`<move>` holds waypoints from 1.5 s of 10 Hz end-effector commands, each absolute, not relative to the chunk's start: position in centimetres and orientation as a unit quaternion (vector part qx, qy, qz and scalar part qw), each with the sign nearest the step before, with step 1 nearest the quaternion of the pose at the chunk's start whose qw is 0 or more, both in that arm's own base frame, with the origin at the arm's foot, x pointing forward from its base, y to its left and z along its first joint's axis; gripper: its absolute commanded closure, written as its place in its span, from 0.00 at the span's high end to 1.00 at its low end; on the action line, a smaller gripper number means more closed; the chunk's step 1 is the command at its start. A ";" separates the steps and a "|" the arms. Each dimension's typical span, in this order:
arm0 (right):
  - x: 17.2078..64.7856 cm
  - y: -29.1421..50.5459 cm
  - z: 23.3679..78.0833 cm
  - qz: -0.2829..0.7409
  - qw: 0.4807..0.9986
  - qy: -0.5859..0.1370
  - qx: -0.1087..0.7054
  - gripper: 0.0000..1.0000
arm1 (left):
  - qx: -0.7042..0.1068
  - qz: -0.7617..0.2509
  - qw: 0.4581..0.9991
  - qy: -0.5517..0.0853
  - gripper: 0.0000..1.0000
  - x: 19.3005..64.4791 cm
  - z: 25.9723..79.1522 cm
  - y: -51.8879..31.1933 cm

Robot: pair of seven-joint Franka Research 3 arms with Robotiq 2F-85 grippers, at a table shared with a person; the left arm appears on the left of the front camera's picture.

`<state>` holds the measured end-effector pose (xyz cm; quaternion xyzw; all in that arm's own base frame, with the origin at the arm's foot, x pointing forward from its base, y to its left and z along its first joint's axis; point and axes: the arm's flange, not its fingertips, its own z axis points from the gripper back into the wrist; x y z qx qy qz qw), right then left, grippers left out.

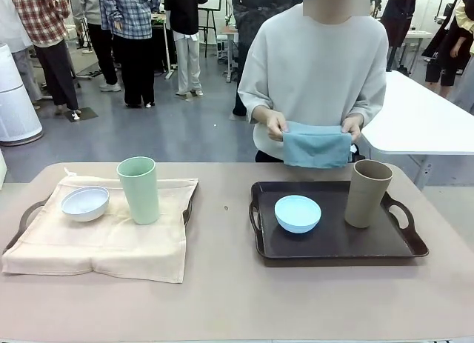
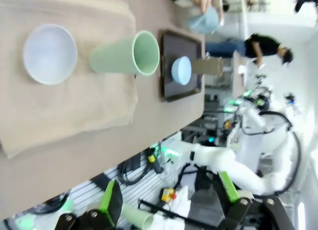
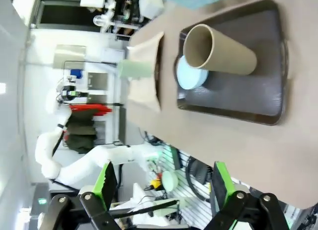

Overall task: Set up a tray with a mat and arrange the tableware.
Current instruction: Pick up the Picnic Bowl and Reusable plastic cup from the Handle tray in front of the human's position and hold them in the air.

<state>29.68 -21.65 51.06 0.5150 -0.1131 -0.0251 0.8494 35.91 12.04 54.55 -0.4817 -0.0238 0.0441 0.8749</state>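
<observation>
Fingers of left gripper spread wide, nothing between them; same for fingers of right gripper, also empty. Both well back from table, touching nothing.

Far ahead of left fingers: white bowl and green cup on mat laid over left tray. Far ahead of right fingers: blue bowl and tan cup on bare right tray, no mat under them. Beyond that tray, on the far side from the fingers, blue cloth held folded in person's hands.

Probably blue cloth meant for right tray, so bowl and cup likely to need lifting off first. Tall cups easy to topple: a finger clipping a rim on the way in, or a pinch too high or off-centre, enough to tip one onto the bowl beside it. Cloth slid under with tableware in place likely to drag tan cup over. Green cup on soft, rumpled mat possibly less steady than on bare tray. Reaching in while person's hands come over the tray: risk of contact.

Left tray almost wholly under mat, just handle ends showing. Cloth folded, full size impossible to judge. In right wrist view blue bowl partly behind tan cup, gap between them unclear there; apart in front view
</observation>
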 end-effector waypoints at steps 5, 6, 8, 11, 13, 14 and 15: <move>26.2 -25.1 48.8 -0.053 0.814 -0.113 0.567 1.00 | -0.494 0.055 0.865 -0.064 1.00 35.8 52.7 18.1; 26.0 -24.9 49.1 -0.071 0.817 -0.101 0.564 1.00 | -0.483 0.060 0.872 -0.062 1.00 36.2 52.4 18.0; 26.5 -24.9 48.7 -0.056 0.819 -0.107 0.562 1.00 | -0.496 0.064 0.864 -0.067 1.00 35.6 52.4 17.6; 26.5 -24.9 48.7 -0.056 0.819 -0.107 0.562 1.00 | -0.496 0.064 0.864 -0.067 1.00 35.6 52.4 17.6; 26.5 -24.9 48.7 -0.056 0.819 -0.107 0.562 1.00 | -0.496 0.064 0.864 -0.067 1.00 35.6 52.4 17.6; 26.5 -24.9 48.7 -0.056 0.819 -0.107 0.562 1.00 | -0.496 0.064 0.864 -0.067 1.00 35.6 52.4 17.6; 26.5 -24.9 48.7 -0.056 0.819 -0.107 0.562 1.00 | -0.496 0.064 0.864 -0.067 1.00 35.6 52.4 17.6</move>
